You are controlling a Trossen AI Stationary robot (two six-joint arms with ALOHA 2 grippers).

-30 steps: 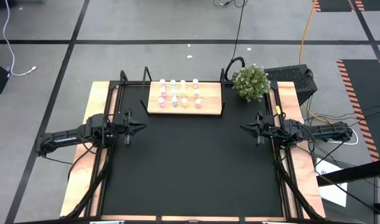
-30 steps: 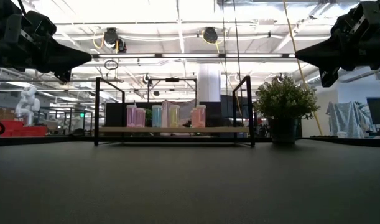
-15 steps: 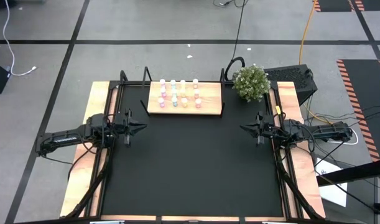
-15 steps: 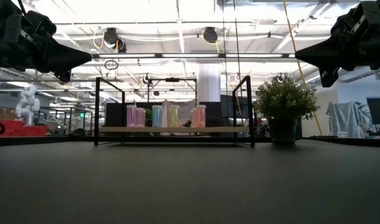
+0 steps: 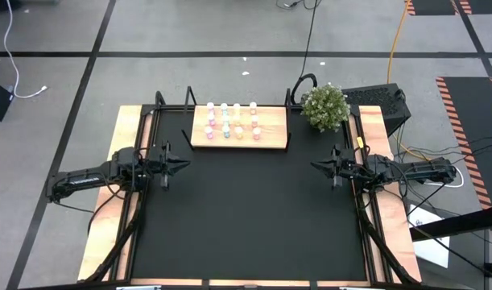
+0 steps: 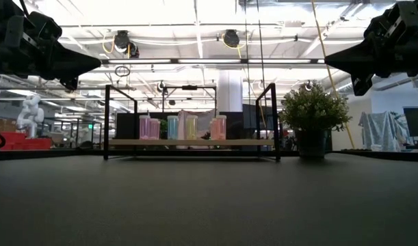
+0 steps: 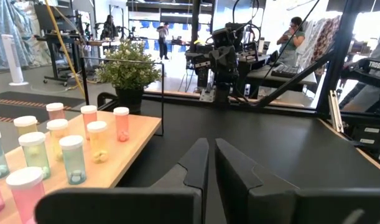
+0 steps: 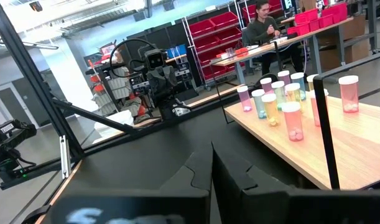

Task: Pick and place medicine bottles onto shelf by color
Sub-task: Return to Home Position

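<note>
Several small medicine bottles (image 5: pixel 232 121) with white caps and pink, green, blue and yellow bodies stand upright in rows on the light-wood shelf (image 5: pixel 238 142) at the table's far edge. The shelf has black end brackets (image 6: pixel 271 119). The bottles (image 7: pixel 71 158) also show in the left wrist view, and the bottles (image 8: pixel 290 118) in the right wrist view. My left gripper (image 5: pixel 187 166) hovers shut at the table's left edge, pointing level toward the middle. My right gripper (image 5: pixel 313 167) hovers shut at the right edge, facing it. Neither holds anything.
A potted green plant (image 5: pixel 324 105) stands at the far right corner beside the shelf. The black tabletop (image 5: pixel 246 217) between the arms is bare. Wooden strips (image 5: pixel 109 209) run along both sides. People stand in the room beyond the table.
</note>
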